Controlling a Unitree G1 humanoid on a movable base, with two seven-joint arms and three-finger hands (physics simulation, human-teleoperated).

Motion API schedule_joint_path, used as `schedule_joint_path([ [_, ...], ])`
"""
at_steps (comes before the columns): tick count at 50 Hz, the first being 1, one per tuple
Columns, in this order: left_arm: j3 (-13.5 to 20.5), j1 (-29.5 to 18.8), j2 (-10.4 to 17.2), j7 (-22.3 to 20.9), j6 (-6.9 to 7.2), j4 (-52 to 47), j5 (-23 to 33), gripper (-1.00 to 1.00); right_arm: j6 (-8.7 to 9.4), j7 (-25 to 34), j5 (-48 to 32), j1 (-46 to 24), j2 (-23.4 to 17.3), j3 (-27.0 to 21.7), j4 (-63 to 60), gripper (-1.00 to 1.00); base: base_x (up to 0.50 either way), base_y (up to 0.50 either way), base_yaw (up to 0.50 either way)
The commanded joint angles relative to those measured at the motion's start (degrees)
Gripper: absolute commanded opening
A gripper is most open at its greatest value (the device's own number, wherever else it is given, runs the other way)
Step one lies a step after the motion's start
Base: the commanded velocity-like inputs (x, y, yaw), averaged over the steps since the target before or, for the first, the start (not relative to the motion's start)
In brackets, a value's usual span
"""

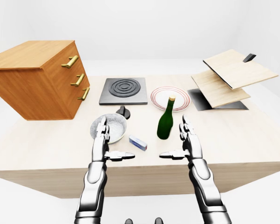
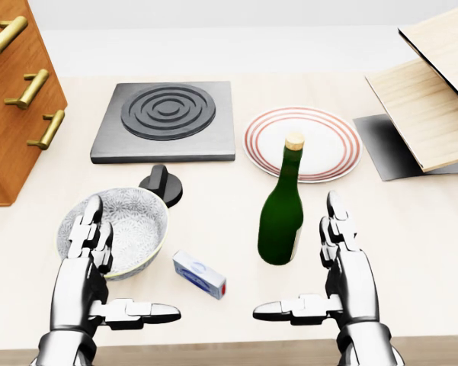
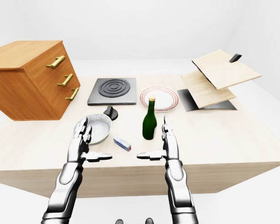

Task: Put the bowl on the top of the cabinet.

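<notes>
A grey patterned bowl (image 2: 129, 229) sits on the pale table, left of centre in the head view. My left hand (image 2: 107, 274) hovers over the bowl's near-left rim, fingers straight and thumb out, open and holding nothing. My right hand (image 2: 320, 267) is open too, just right of a green bottle (image 2: 282, 210), not touching it. The wooden cabinet (image 1: 37, 77) with three brass handles stands at the table's left; its flat top (image 1: 32, 52) is bare.
A small blue-white box (image 2: 200, 274) lies between my hands. A black knob (image 2: 161, 184), a dark hob plate (image 2: 166, 120) and a red-rimmed plate (image 2: 303, 142) lie above the bowl. Stacked wooden boards (image 1: 228, 77) on a dark mat sit at the right.
</notes>
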Motion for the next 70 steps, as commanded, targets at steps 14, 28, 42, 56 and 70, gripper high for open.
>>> schedule_joint_path([
  [14, 1.55, 0.57, 0.53, -1.73, -0.2, -2.32, -1.63, 1.0, -3.1, 1.04, -1.35, 2.03, -0.42, -0.73, -4.39, 1.0, 0.0, 0.0, 0.0],
  [28, 0.48, 9.71, -0.67, -2.41, -5.11, -24.96, -2.78, 1.0, -4.22, -1.43, -7.86, 8.94, 0.29, 0.27, -27.97, 1.0, 0.0, 0.0, 0.0],
  [42, 1.08, 10.42, -0.87, -2.18, -5.11, -27.81, -4.38, 1.0, -4.22, -1.31, -11.93, 11.62, 0.4, 2.66, -33.87, 1.0, 0.0, 0.06, 0.0],
  [56, 1.06, 10.2, -0.8, -2.23, -5.11, -27.48, -4.33, 1.0, -4.22, -1.25, -12.61, 12.02, 0.25, 3.32, -33.43, 1.0, 0.03, 0.5, 0.0],
  [70, 1.13, 10.09, -0.82, -2.31, -5.11, -27.2, -4.73, 1.0, -4.22, -1.23, -12.6, 12.03, 0.17, 3.39, -32.3, 1.0, 0.03, 0.5, 0.0],
])
